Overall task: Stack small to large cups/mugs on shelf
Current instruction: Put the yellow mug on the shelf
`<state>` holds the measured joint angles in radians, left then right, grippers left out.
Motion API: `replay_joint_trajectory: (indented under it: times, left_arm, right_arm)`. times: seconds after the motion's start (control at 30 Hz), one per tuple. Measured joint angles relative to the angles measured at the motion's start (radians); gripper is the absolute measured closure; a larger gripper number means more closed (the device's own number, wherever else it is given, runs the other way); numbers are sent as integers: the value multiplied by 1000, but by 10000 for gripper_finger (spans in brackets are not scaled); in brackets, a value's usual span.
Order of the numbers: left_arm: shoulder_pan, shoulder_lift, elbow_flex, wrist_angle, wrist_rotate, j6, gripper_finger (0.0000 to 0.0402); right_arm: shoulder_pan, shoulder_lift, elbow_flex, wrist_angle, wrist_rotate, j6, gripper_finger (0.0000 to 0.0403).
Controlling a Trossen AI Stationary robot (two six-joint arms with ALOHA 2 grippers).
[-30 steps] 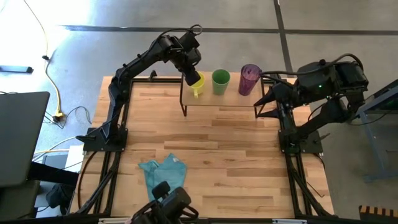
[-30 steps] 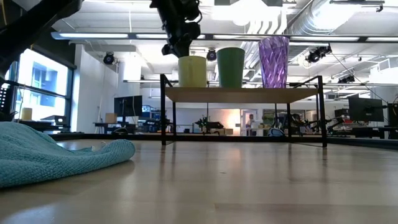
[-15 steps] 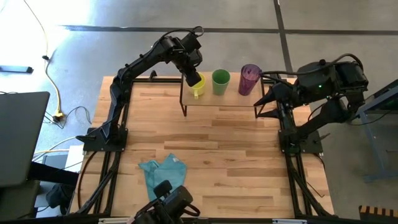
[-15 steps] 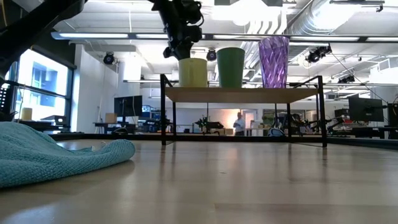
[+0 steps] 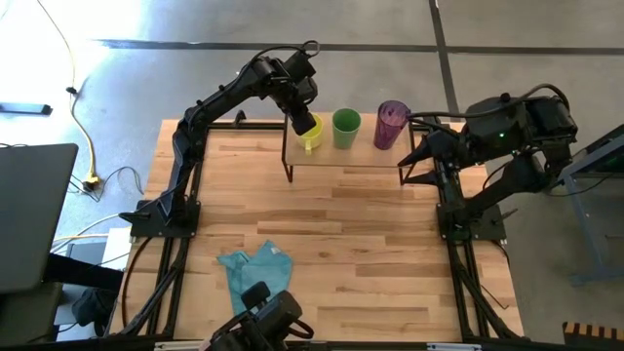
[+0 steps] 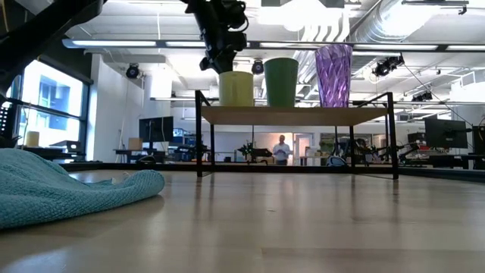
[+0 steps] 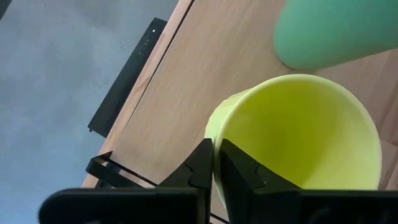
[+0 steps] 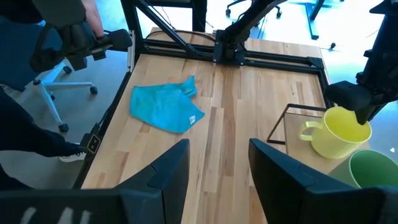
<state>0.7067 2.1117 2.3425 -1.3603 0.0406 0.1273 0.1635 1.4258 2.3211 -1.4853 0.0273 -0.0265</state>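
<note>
The small light-wood shelf [image 5: 341,158] [image 6: 295,115] stands at the table's far edge. On its board stand the yellow mug [image 5: 310,135] [image 6: 236,89], the green cup [image 5: 345,127] [image 6: 281,82] and the purple tumbler [image 5: 391,124] [image 6: 334,74], in a row from left to right. My left gripper [image 7: 217,165] [image 6: 221,64] comes down on the mug from above and is shut on its rim. My right gripper [image 8: 217,174] is open and empty, and waits past the shelf's right end [image 5: 414,166]. My left gripper pinches the yellow mug's rim [image 7: 214,134] on the side away from the handle [image 8: 308,132]. One finger [image 7: 239,171] is inside the mug and one [image 7: 200,165] outside. The fingers point down, slanting from the far left. The mug stands upright with its base on the shelf board.
A crumpled teal cloth [image 5: 255,268] [image 6: 68,193] lies near the table's front left. The green cup stands close beside the yellow mug [image 7: 336,31]. The slatted tabletop [image 5: 370,244] spreads between the shelf and the front edge. A person walks in the room far behind [image 6: 281,149].
My left gripper has edged a little toward the table's right with the yellow mug in its hold. The mug stays upright on the shelf, slightly nearer the green cup.
</note>
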Motion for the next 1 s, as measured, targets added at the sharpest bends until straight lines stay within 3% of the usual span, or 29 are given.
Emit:
replay_joint_trajectory:
  times: [1.0]
  left_arm:
    - [0, 0, 0, -1, -12, 11, 378]
  right_arm:
    - [0, 0, 0, -24, 0, 3, 247]
